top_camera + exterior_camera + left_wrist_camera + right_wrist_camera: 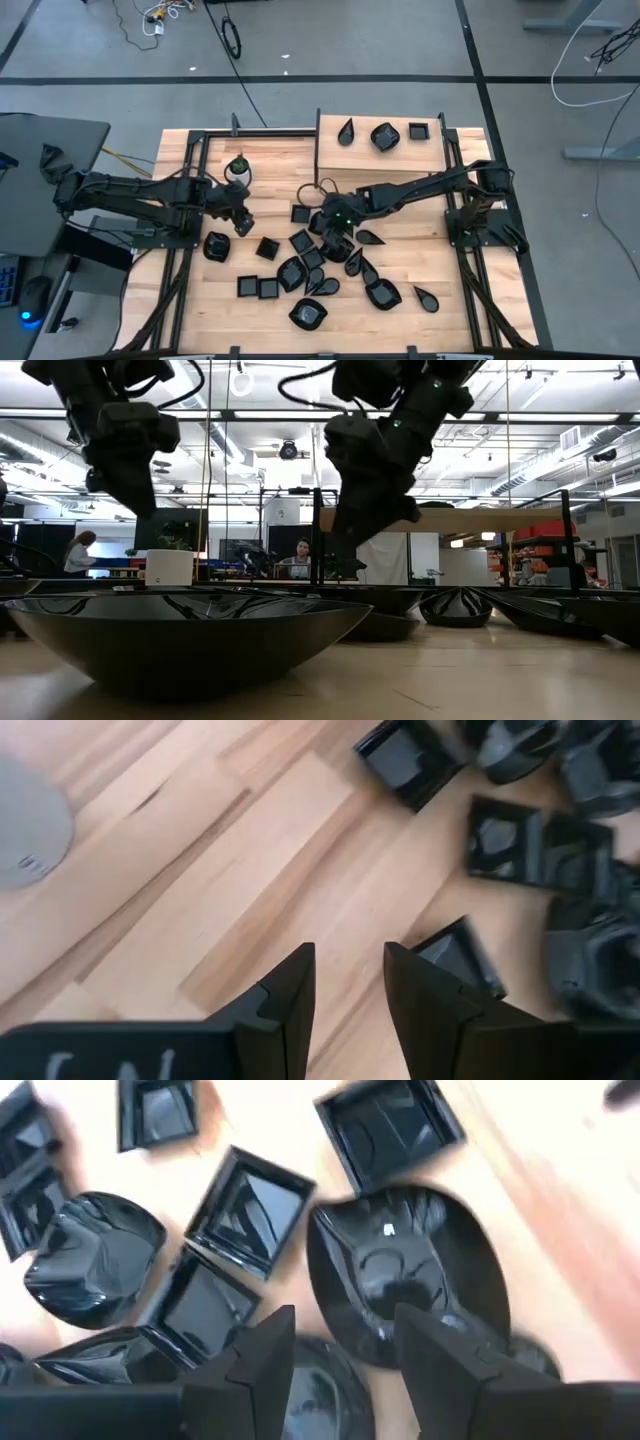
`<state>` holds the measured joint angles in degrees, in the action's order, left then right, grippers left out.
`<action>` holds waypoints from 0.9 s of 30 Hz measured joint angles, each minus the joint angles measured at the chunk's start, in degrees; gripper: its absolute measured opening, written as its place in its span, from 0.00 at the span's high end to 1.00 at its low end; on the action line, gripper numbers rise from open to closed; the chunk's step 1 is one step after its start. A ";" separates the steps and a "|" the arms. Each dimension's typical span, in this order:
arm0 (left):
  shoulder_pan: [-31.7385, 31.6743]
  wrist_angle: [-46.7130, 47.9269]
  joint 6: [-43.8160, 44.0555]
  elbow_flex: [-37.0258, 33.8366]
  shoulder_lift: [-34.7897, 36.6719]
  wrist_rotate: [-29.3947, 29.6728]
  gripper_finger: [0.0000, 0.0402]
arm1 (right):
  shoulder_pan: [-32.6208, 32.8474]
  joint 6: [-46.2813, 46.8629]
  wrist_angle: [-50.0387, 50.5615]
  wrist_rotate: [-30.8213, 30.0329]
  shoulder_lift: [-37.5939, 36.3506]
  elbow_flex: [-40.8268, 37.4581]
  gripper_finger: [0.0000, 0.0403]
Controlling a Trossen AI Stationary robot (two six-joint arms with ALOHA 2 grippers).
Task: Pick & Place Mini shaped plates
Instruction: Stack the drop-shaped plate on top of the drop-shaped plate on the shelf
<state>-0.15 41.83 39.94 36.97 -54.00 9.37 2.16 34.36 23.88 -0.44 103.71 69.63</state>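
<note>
High view: right tool (338,238), open, over crowded mini shaped plates (300,272); left tool (243,219) open.

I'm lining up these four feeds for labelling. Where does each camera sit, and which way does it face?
High view: overhead, looking straight down at the wooden table; both arms show whole.
Low view: at table-top height, looking level across black plates into the room; both arms hang from above.
Left wrist view: on the left arm, looking down past the left gripper at bare wood.
Right wrist view: on the right arm, looking down past the right gripper, jaws open, at the plate pile.
Shared: high and low views both show the white pot.
</note>
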 joint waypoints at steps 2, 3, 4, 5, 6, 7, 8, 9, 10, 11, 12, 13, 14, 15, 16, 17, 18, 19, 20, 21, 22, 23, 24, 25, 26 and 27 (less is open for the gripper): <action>-0.02 0.60 0.09 0.00 0.00 0.00 0.69 | 0.04 3.29 2.46 0.22 -0.04 -0.84 0.57; 0.00 0.31 0.36 0.00 0.00 0.02 0.69 | 0.20 4.77 5.19 0.62 -0.12 -1.41 0.57; 0.00 0.06 0.83 0.00 0.00 0.01 0.69 | 0.30 6.29 7.92 1.28 -0.12 -1.93 0.57; 0.00 -0.12 1.37 0.00 0.00 0.00 0.69 | 0.43 8.12 10.24 1.93 -0.13 -2.43 0.57; 0.00 -0.45 1.46 0.00 0.00 0.01 0.69 | 0.56 10.24 12.68 2.72 -0.35 -3.12 0.57; 0.00 -0.93 1.44 0.00 0.00 0.01 0.69 | 0.73 12.60 15.61 3.50 -0.64 -3.99 0.57; -0.01 -1.19 1.42 0.00 0.00 0.02 0.69 | 1.00 14.90 18.02 4.56 -0.78 -4.89 0.57; 0.00 -1.35 1.42 0.00 0.00 0.02 0.69 | 1.34 17.02 19.34 5.58 -1.10 -5.86 0.57; 0.00 -1.58 1.41 0.00 0.00 0.02 0.69 | 1.79 19.20 20.34 6.61 -1.62 -6.88 0.57; 0.00 -1.87 1.40 0.00 0.00 0.12 0.69 | 2.44 21.76 20.53 7.64 -2.48 -7.93 0.57; 0.00 -2.03 1.40 0.00 0.00 0.51 0.69 | 3.17 24.24 20.26 8.69 -3.46 -8.96 0.57; 0.00 -1.88 1.40 0.00 0.00 0.97 0.69 | 4.03 26.82 19.96 9.65 -4.39 -10.02 0.57; 0.00 -1.84 1.38 0.00 0.01 1.24 0.69 | 4.86 29.40 19.60 10.29 -5.25 -11.02 0.57; -0.02 -1.92 1.38 0.00 0.00 1.49 0.69 | 5.69 31.91 19.39 10.54 -6.14 -12.05 0.57; -0.02 -1.99 1.37 0.00 0.00 1.74 0.69 | 6.43 34.64 19.16 10.57 -7.04 -12.99 0.57; -0.01 -2.24 1.36 0.00 0.02 2.20 0.69 | 7.04 37.55 18.47 10.55 -7.91 -13.92 0.57; -0.01 -2.59 1.36 0.00 0.00 2.64 0.69 | 7.53 40.92 17.74 10.55 -8.66 -14.83 0.57; 0.00 -2.83 1.33 0.00 0.00 3.03 0.69 | 8.04 44.16 16.75 10.57 -9.31 -15.82 0.57; 0.00 -3.08 1.31 0.00 0.02 3.52 0.69 | 8.52 46.89 15.48 10.53 -9.92 -16.97 0.57; -0.02 -3.35 1.28 0.00 0.00 3.83 0.69 | 8.90 48.73 14.28 10.08 -10.47 -17.91 0.57; -0.02 -3.68 1.02 0.00 0.00 4.13 0.69 | 9.20 50.12 12.73 9.84 -11.08 -18.65 0.57; -0.02 -4.14 0.40 0.00 0.00 4.32 0.69 | 9.42 51.32 11.61 9.46 -11.68 -19.29 0.57; -0.02 -4.45 -0.04 0.00 0.00 4.39 0.69 | 9.50 52.46 11.46 9.24 -12.23 -19.85 0.57; -0.02 -4.73 -0.52 0.00 0.02 4.39 0.69 | 9.50 53.57 11.85 9.14 -12.66 -20.41 0.57; -0.01 -5.12 -1.24 0.00 0.00 4.39 0.69 | 9.49 54.36 12.25 8.93 -12.95 -20.96 0.57; -0.02 -5.50 -1.61 0.02 0.00 4.50 0.69 | 9.45 54.81 12.42 8.86 -13.18 -21.36 0.57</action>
<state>-0.16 36.33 38.33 36.99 -54.00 13.86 11.61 89.17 36.31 8.42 90.54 48.27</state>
